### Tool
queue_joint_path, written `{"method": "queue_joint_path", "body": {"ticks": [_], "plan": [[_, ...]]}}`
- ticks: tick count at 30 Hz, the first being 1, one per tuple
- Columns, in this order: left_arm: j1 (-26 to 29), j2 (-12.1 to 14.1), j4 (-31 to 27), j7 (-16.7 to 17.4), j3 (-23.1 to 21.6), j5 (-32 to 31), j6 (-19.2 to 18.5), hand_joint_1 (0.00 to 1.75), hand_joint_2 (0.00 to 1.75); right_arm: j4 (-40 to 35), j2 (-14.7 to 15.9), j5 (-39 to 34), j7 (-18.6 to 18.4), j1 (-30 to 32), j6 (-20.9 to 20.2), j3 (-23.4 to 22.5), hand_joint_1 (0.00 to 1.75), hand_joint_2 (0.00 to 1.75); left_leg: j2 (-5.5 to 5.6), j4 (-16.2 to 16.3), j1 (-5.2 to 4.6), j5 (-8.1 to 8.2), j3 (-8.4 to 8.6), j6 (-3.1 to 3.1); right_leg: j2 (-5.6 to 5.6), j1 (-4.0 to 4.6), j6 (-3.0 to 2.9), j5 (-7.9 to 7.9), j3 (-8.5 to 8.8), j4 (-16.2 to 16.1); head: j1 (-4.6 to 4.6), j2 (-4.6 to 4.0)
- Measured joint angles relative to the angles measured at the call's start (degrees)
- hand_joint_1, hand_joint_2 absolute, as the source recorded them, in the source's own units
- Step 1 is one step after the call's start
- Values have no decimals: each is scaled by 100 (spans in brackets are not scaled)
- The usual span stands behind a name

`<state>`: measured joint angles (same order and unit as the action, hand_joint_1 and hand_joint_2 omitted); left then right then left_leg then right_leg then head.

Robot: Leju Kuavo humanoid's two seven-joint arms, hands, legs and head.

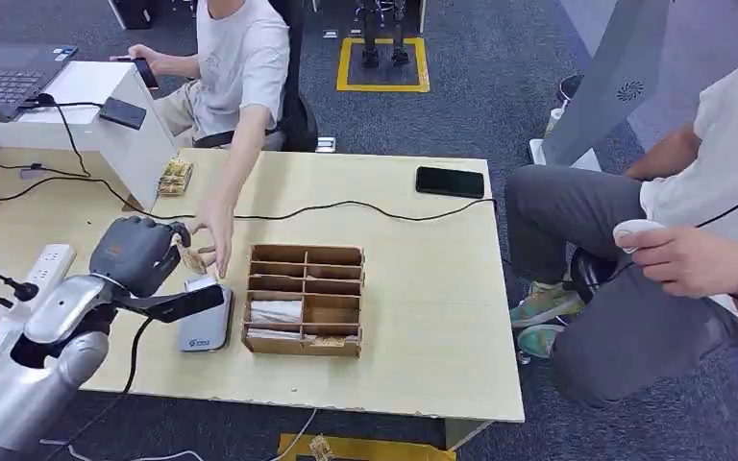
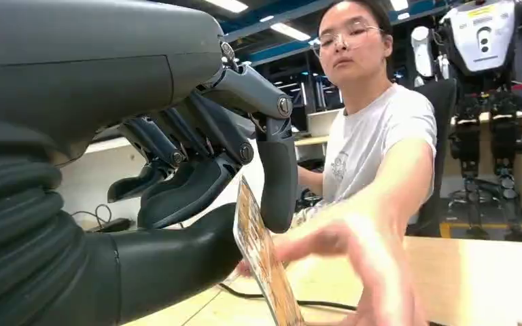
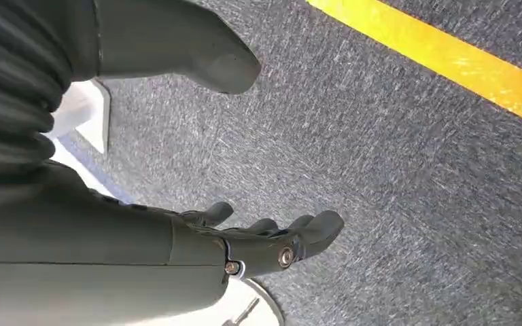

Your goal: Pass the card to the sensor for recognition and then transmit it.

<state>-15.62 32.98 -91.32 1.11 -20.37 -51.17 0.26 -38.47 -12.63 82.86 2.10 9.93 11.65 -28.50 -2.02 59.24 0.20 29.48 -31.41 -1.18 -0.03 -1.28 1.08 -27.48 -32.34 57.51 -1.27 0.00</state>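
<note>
One thin, stiff card [image 1: 190, 257], lower left in the head view, looks light and slippery; left hand [image 1: 137, 252] pinches its edge while a person's hand [image 1: 213, 233] reaches in.

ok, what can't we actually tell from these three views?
- Card print: blurred and edge-on in the left wrist view; too small in the head view.
- Whether the person's hand touches the card: motion-blurred in the left wrist view.
- Sensor face: partly covered by the left robot hand in the head view.
- Organizer contents: too small.
</note>
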Motion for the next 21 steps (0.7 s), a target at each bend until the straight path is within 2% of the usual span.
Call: {"method": "queue_joint_path", "body": {"ticks": [17,18,21], "plan": [[-152,-212,291,-9,66,-17,-9,175,175,-15,-13,11,9,6,11,-61,0,175,0,0,0,0,0,0,0,0,0,0,0,0,2,0],[-158,-225,304,-9,66,-17,-9,0,175,-15,-15,11,9,6,11,-63,0,175,0,0,0,0,0,0,0,0,0,0,0,0,0,0],[-166,-243,339,-11,66,-17,-2,0,175,-15,-13,17,17,4,18,-68,0,175,0,0,0,0,0,0,0,0,0,0,0,0,2,0]]}}
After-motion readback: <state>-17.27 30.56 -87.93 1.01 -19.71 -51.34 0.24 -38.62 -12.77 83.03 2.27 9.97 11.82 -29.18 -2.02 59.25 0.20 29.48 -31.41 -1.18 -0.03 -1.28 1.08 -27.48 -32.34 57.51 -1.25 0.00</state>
